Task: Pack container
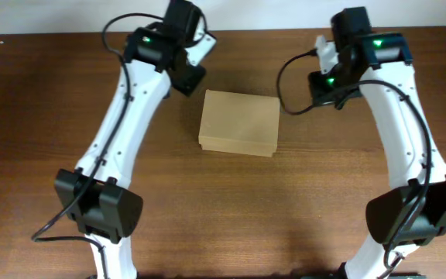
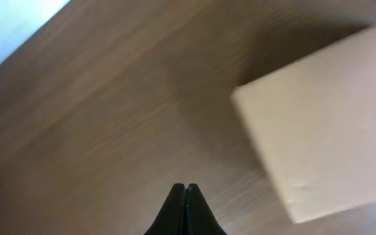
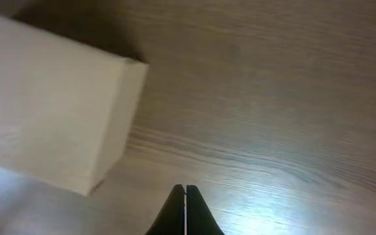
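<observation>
The container (image 1: 238, 122) is a plain light-brown cardboard box with its lid closed, lying flat in the middle of the wooden table. It also shows at the right of the left wrist view (image 2: 325, 124) and at the left of the right wrist view (image 3: 51, 104). My left gripper (image 1: 186, 78) hovers just off the box's far left corner; its fingers (image 2: 186, 188) are shut and empty. My right gripper (image 1: 326, 83) hovers off the box's far right side; its fingers (image 3: 185, 188) are shut and empty. Neither touches the box.
The dark wooden table (image 1: 231, 217) ends at a far edge (image 1: 269, 29) with a pale wall behind it, close behind both grippers. The pale strip also shows at the top left of the left wrist view (image 2: 8, 26). No other items are in view.
</observation>
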{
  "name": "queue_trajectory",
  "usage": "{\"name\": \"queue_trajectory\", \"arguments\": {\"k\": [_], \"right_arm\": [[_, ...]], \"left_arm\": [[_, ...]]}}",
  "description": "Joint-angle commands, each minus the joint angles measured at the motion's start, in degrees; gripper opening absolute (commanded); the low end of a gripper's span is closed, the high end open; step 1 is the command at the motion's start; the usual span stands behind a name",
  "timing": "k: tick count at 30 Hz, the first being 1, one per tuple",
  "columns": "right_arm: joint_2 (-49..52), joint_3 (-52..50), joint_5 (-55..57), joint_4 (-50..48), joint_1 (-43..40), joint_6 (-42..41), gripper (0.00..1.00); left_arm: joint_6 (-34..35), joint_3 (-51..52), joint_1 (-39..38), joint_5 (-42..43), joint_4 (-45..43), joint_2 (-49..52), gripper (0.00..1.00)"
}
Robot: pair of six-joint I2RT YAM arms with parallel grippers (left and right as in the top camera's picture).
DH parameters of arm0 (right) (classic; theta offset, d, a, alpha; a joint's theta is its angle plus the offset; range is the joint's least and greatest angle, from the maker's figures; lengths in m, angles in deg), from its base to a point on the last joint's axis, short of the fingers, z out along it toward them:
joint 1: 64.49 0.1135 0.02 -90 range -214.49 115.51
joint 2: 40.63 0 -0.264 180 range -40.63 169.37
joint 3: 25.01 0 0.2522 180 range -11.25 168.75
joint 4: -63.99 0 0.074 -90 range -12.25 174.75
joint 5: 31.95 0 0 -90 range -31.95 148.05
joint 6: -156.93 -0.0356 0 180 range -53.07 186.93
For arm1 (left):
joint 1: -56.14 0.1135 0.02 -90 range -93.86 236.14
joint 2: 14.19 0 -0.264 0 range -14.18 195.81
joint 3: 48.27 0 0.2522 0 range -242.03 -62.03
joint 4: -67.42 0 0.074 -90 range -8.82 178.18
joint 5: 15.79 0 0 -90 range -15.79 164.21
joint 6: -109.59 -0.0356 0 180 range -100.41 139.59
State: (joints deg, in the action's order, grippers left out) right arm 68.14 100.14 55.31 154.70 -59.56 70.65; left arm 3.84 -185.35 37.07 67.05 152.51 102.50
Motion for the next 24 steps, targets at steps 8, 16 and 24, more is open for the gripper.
{"name": "queue_trajectory", "arguments": {"k": [8,16,24], "right_arm": [[-1.51,1.25,-3.67,-0.02,-14.6,1.84,0.04],[-1.51,1.25,-5.88,0.39,-16.57,1.79,0.99],[-1.49,1.22,-5.84,0.39,-16.59,1.81,0.99]], "left_arm": [[4.2,-0.83,21.24,0.13,0.26,-3.39,0.04],[4.15,-0.83,21.86,0.46,0.28,-3.37,0.99],[4.15,-0.83,21.86,0.46,0.31,-3.37,1.0]]}}
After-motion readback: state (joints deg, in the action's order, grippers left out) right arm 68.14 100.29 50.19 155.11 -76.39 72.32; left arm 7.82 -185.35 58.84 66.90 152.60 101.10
